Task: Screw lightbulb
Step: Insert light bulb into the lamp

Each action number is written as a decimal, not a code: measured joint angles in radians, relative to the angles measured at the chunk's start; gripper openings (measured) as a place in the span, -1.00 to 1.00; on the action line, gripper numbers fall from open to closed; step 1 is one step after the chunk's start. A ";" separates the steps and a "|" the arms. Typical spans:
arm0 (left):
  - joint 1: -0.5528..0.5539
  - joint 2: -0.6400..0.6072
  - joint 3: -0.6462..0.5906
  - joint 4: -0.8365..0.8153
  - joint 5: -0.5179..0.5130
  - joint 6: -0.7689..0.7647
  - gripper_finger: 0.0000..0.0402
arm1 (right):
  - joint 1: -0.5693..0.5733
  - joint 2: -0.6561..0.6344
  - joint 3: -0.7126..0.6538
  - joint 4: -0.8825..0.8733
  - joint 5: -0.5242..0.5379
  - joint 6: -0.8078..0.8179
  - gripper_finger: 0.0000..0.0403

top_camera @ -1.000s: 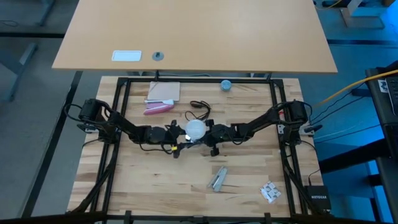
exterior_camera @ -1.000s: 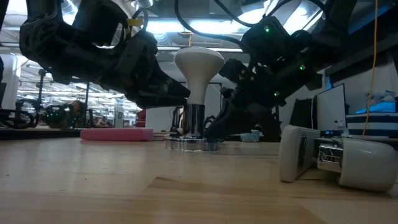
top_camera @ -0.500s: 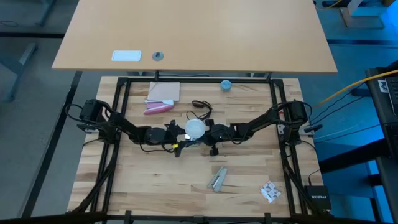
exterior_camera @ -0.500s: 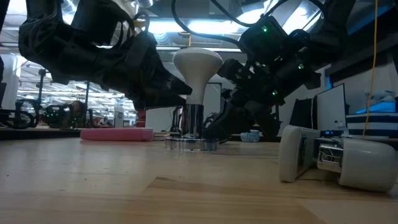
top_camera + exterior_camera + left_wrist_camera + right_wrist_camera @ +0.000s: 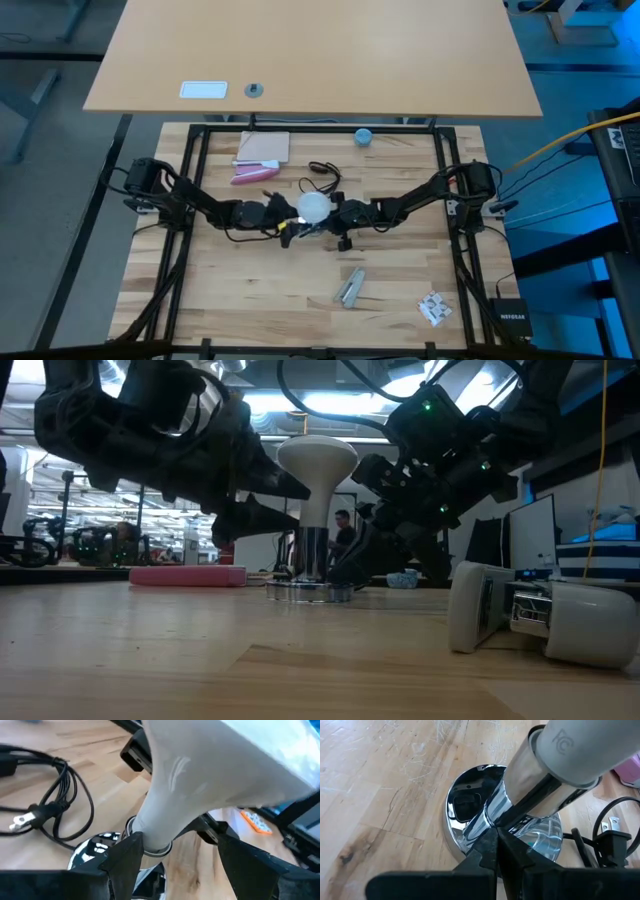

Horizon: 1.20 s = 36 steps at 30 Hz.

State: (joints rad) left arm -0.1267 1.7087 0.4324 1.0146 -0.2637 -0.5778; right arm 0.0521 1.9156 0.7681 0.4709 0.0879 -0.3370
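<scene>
The frosted-white lightbulb [image 5: 316, 465] stands upright, neck down, in the silvery socket [image 5: 312, 555] at the table's middle [image 5: 315, 206]. The socket rests on its round base [image 5: 465, 805]. My left gripper [image 5: 180, 855] comes level from the table's left and is open, with one finger on each side of the bulb's narrow neck [image 5: 160, 820]. My right gripper [image 5: 496, 837] comes from the table's right, slanting down, and is shut at the foot of the socket's stem [image 5: 520, 810]. My left gripper has its near finger [image 5: 127, 857] close against the bulb's neck, and I cannot tell whether it touches; the other finger stands apart from it. My right gripper lays its shut fingertips [image 5: 490, 840] against the socket's shiny stem, just above the round base. They slant down from the table's right. The socket stands upright on the table.
A black cord with a plug [image 5: 318, 175] lies just behind the socket. A pink object [image 5: 255, 174] and a tan pad [image 5: 263, 147] lie far left, and a blue-grey cap [image 5: 364, 136] at the far edge. A silvery-white object [image 5: 350, 287] lies near the front.
My left gripper has rolled about its own pointing line while staying beside the bulb's neck. In the low view its fingers now show one above the other. The bulb and socket have kept still.
</scene>
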 joint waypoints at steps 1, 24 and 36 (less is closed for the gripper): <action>0.006 -0.008 0.000 -0.014 0.003 -0.018 0.25 | 0.000 0.000 0.000 0.000 0.000 0.000 -0.93; 0.024 -0.150 -0.002 -0.494 -0.008 -0.088 0.25 | 0.001 0.002 -0.002 0.043 0.047 0.000 -0.93; 0.023 -0.151 -0.002 -0.587 -0.009 -0.118 0.25 | 0.000 -0.002 -0.004 0.098 0.052 0.000 -0.93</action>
State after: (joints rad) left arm -0.1040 1.5578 0.4309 0.4277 -0.2726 -0.6956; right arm 0.0517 1.9136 0.7639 0.5693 0.1398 -0.3375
